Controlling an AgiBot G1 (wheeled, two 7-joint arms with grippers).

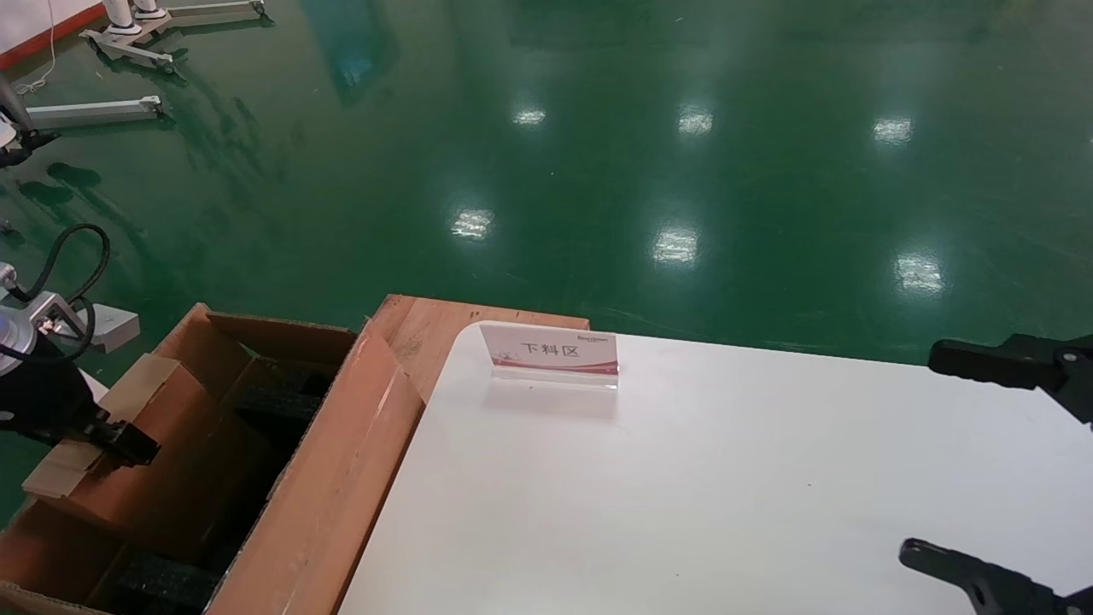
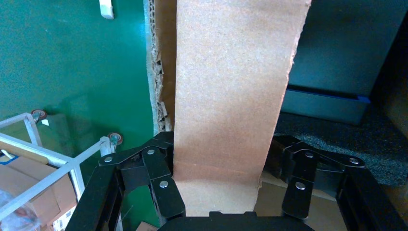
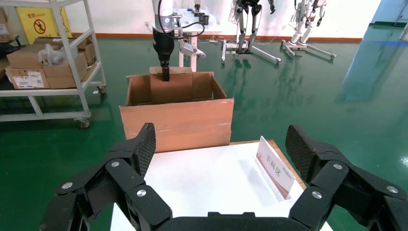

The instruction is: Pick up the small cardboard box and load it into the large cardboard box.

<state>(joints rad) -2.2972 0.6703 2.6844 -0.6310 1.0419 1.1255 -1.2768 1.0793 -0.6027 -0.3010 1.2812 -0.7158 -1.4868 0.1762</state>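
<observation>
Two cartons, one inside the other, fill the lower left of the head view. The green floor (image 1: 683,154) takes the whole upper half of that frame, with pale stand legs (image 1: 128,38) at its upper left corner. Next in size is the white table (image 1: 726,495), spreading across the lower right, with a wooden board (image 1: 427,329) showing beyond its far left corner. The large cardboard box (image 1: 333,478) stands just beside the table's left edge, its near side flap leaning toward the tabletop and black foam (image 1: 166,581) visible down inside it. The small cardboard box (image 1: 162,461) sits within the large one, tilted, its upper part above the rim.

The left gripper (image 1: 119,440), at the left edge of the head view, is clamped on the small carton's top; in the left wrist view its black fingers (image 2: 161,183) press on either side of a brown cardboard panel that runs up the middle of the frame. The right gripper (image 3: 221,149) hangs over the table's right end, its jaws spread wide apart around nothing; in the head view its two fingers enter from the right edge, one at mid-height and one at the bottom.

A small acrylic sign (image 1: 551,354) with Chinese characters stands on the table near its far left corner. A shelving cart (image 3: 48,62) with boxes sits at the left of the right wrist view.
</observation>
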